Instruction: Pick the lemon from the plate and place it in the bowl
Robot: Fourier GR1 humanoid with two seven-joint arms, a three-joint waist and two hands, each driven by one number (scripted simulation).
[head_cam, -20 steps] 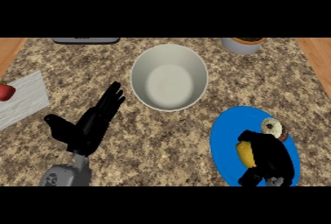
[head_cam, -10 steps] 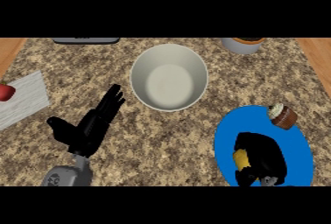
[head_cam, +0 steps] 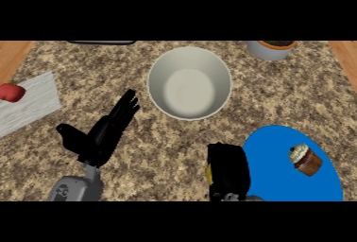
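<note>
The lemon [head_cam: 208, 173] shows only as a thin yellow sliver at the left side of my right hand [head_cam: 228, 171], which is curled round it. That hand sits low in the head view, just left of the blue plate [head_cam: 279, 146] and over the speckled counter. The white bowl [head_cam: 190, 82] stands empty, up and slightly left of the hand, well apart from it. My left hand [head_cam: 103, 133] rests open at the lower left, fingers pointing up toward the bowl's left side.
A cupcake [head_cam: 305, 159] stands on the plate's right part. A red apple [head_cam: 10, 92] lies on a grey board [head_cam: 31, 106] at the left edge. A grey pot [head_cam: 272, 48] and a dark object [head_cam: 101, 42] sit at the back edge.
My right hand has moved left off the plate with the lemon in it. The cupcake has shifted on the plate. The left hand has stayed put.
</note>
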